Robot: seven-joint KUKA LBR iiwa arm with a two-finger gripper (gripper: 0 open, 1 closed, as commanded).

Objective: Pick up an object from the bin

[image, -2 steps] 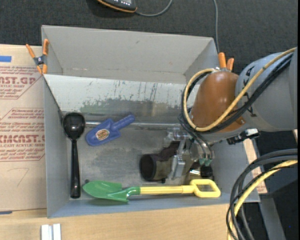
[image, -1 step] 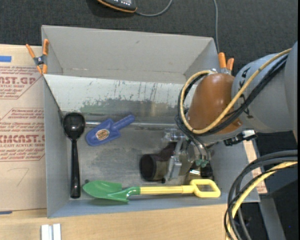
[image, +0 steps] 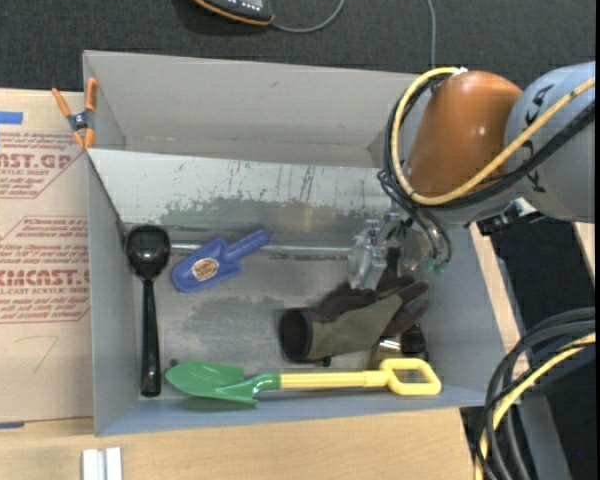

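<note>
1. Camera view, layout: the arm comes in from the right, and its gripper [image: 385, 253] hangs low inside the bin [image: 230, 108], over the right half of the floor and near the right wall.
2. Gripper state: the metal end sits partly under the wrist's orange cover [image: 460, 133]. How wide it stands cannot be told, and nothing can be made out gripped in it.
3. Nearest thing: a dark brown and olive glove [image: 355, 328] lies crumpled on the floor, its open cuff pointing left. Its upper right edge lies directly below the gripper in this view. Whether the two touch cannot be told.
4. Reason for the pose (judgement): the wrist points steeply down so that the gripper meets a flat-lying thing from above. The glove is soft and bulky, so it offers folds to close on.
5. Other things:
   - A toy shovel [image: 300, 380] with a green blade and a yellow handle lies along the near wall, just beside the glove.
   - A blue scoop [image: 218, 258] lies to the left of the gripper, well apart from it.
   - A black ladle [image: 148, 298] lies along the left wall.
6. Reason for the layout (judgement): the things lie loose and flat, as if dropped in, and the two longest run along the walls.
7. Task status (judgement): the glove rests on the floor, so the pick is not yet made.
</note>
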